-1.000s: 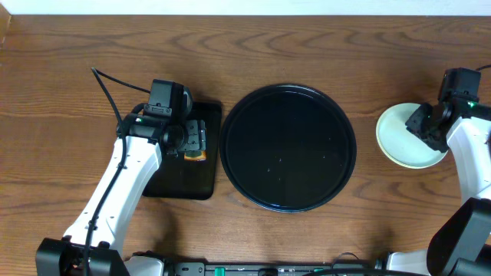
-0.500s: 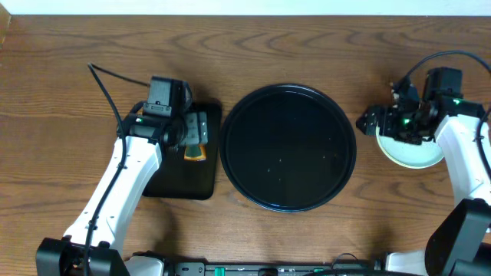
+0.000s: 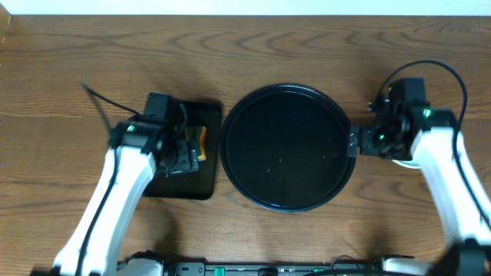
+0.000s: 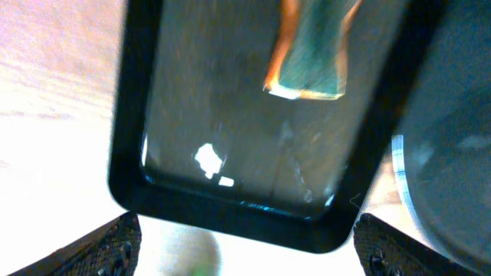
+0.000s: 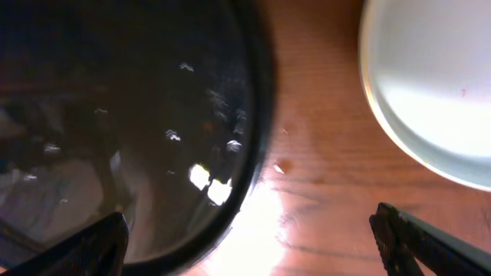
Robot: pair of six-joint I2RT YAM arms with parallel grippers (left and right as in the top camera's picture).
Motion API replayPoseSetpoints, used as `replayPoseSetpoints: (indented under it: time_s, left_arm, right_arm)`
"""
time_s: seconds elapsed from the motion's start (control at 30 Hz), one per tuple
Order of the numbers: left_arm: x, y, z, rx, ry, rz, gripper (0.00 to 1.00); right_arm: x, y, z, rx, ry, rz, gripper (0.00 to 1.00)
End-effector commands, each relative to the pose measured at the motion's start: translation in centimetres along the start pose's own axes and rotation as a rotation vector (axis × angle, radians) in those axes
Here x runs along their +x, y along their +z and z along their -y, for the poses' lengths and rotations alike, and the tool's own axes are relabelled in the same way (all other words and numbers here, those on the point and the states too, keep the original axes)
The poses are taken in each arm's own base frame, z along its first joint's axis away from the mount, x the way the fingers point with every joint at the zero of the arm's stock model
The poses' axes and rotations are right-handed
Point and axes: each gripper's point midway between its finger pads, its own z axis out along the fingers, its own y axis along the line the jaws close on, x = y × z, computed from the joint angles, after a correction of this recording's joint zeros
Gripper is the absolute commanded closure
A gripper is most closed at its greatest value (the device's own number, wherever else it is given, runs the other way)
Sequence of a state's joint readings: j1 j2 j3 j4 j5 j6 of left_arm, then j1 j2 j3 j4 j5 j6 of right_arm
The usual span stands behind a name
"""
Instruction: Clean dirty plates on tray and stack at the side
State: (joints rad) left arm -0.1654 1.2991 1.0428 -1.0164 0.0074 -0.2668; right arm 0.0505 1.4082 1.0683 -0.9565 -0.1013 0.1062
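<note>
At the centre of the overhead frame lies the tray (image 3: 288, 147), round, glossy and black, on the wooden bench (image 3: 69, 61). Just beside it, on the left, we see a small tray (image 3: 184, 180), rectangular and black, with a sponge (image 3: 201, 143) lying in its upper right part. The left arm (image 3: 115, 199) reaches up from the lower left of the frame and hangs over the small tray.

In the left wrist view the left tool (image 4: 261, 249) has its fingers wide apart, one tip in each lower corner of the frame, with nothing between them. The sponge sits at the top of that frame, green-faced with an orange edge, apart from the fingers.

At the right of the overhead frame the right arm (image 3: 445, 184) comes up from the lower right and bends left, its end at the tray's right rim. In the right wrist view the right tool (image 5: 253, 245) also stands wide apart and grips nothing. A pale plate (image 5: 437, 77) lies on the bench in the upper right of that frame, outside the tray and apart from its rim. From overhead it is mostly hidden under the right arm. We cannot tell whether it is one plate or several stacked.
</note>
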Motion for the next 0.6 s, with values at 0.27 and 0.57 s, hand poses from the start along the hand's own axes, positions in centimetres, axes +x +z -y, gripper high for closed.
replayPoseSetpoints:
  time_s: [0.27, 0.57]
  left_arm:
    - [-0.6, -11.5, 0.9, 0.190, 0.104, 0.579, 0.11]
    - [0.9, -13.6, 0.1, 0.221, 0.097, 0.674, 0.11]
  right_arm:
    - [2.6, -9.6, -2.9, -0.080, -0.122, 0.541, 0.01]
    - [4.4, -14.0, -2.8, -0.115, -0.131, 0.723, 0.01]
